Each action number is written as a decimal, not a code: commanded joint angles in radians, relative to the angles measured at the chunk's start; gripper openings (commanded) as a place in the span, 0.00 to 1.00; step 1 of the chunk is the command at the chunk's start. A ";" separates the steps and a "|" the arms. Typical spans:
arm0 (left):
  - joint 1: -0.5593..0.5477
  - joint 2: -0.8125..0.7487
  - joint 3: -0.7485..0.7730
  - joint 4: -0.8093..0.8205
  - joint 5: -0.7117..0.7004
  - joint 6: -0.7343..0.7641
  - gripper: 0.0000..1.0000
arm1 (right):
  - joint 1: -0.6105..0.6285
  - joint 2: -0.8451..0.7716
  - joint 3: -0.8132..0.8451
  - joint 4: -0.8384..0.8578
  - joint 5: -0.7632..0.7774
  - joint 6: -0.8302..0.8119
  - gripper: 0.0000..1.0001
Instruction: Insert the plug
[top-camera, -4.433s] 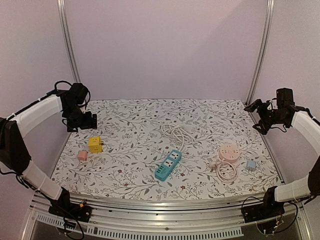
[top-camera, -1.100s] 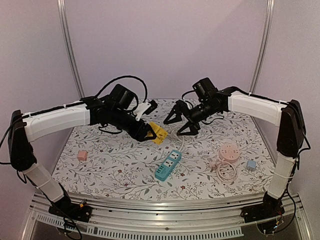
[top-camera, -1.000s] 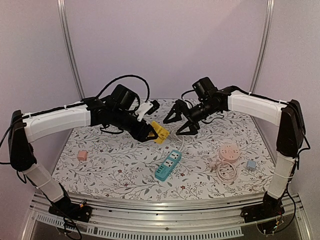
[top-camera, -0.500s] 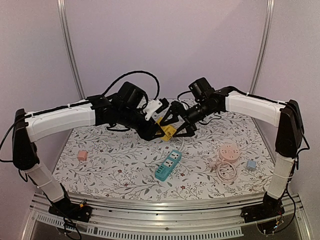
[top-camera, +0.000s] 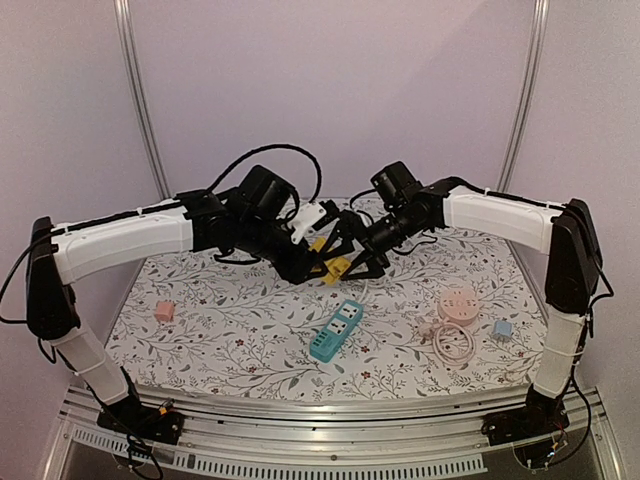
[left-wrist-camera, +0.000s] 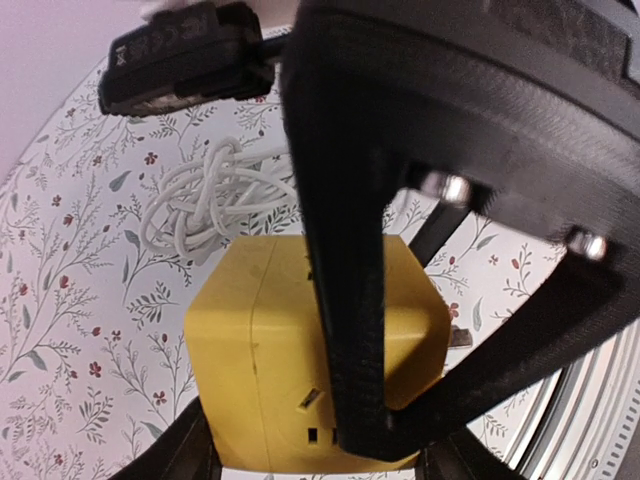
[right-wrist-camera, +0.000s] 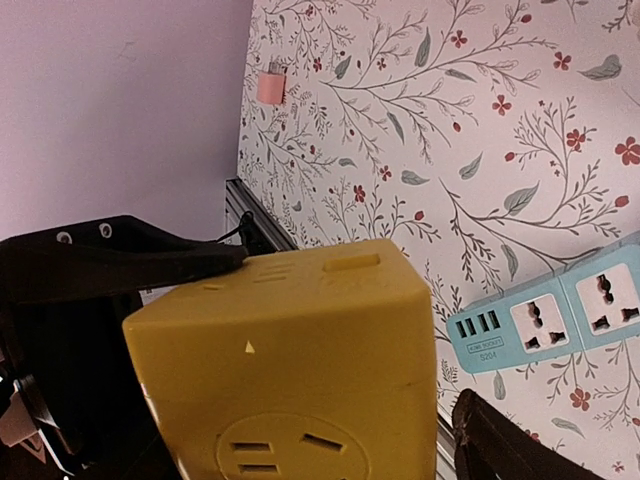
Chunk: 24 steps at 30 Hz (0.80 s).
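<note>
Left pincer (top-camera: 312, 262) is clamped on the yellow plug (top-camera: 336, 266), holding it in the air above the flowered bench (top-camera: 230, 320). The right pincer (top-camera: 356, 254) has its jaws apart on either side of the same plug, one side just clear of it. Below lies the blue power strip (top-camera: 336, 330), sockets up. The print beside its small ports is too small to read, and the plug bears a tiny triangle mark.

Yellow cube plug (top-camera: 338, 266) aloft, seemingly tilted; teal power strip (top-camera: 336, 329) flat below
</note>
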 joint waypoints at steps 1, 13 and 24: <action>-0.021 0.016 0.035 -0.014 0.000 0.022 0.00 | 0.010 0.022 0.027 0.008 -0.010 0.008 0.84; -0.026 0.058 0.088 -0.057 -0.019 0.011 0.00 | 0.011 0.038 0.052 -0.014 -0.012 -0.006 0.70; -0.026 0.094 0.120 -0.069 -0.042 -0.033 0.04 | 0.011 0.045 0.063 -0.031 -0.019 -0.030 0.40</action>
